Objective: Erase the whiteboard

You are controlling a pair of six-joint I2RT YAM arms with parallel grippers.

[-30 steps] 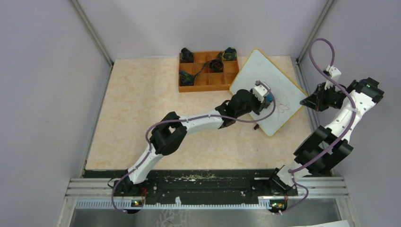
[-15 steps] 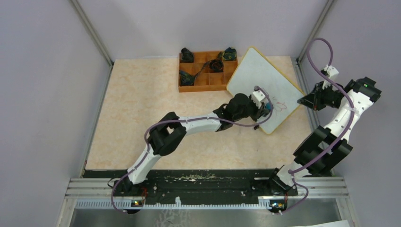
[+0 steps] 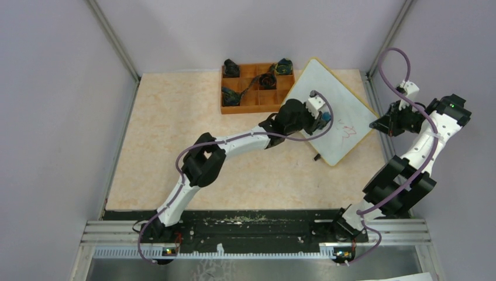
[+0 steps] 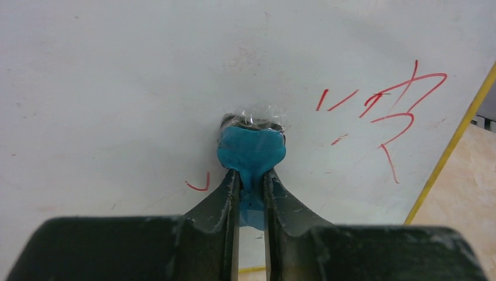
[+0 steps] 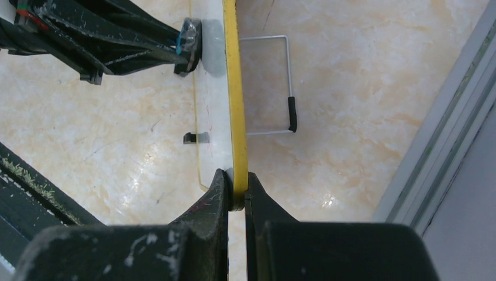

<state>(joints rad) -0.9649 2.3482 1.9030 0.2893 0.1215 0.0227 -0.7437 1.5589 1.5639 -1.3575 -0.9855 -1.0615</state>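
– If you start at the left of the overhead view, what comes first?

– An orange compartment tray (image 3: 257,88) at the far side of the table (image 3: 175,129), with dark items in several of its cells. Just to its right is the whiteboard (image 3: 351,99), turned so that it shows as a diamond. Its left corner is just beside the tray; I cannot tell whether they touch.

– And the left arm?

– It stretches from its base across the table onto the board. The left gripper (image 4: 251,175) has its fingers drawn nearly together, pinching a blue eraser (image 4: 251,149) between them. The eraser's tip, wrapped in clear film, presses against the white surface near the board's middle.

– Is there writing on the board?

– Yes, in red. In the left wrist view a small red hook (image 4: 200,184) sits just left of the eraser, low on the board. To the right are two short dashes and the larger red strokes (image 4: 403,111), not far from the yellow frame (image 4: 450,146). The eraser is apart from those strokes.

– What is at the far right?

– The right gripper (image 5: 236,181) is at the board's right corner. Its fingers are clamped on the frame, one on each face, with only the board's thickness between them. That wrist camera sees the board edge-on. A wire stand (image 5: 286,82) with a black tip juts from the board's back, over the table.
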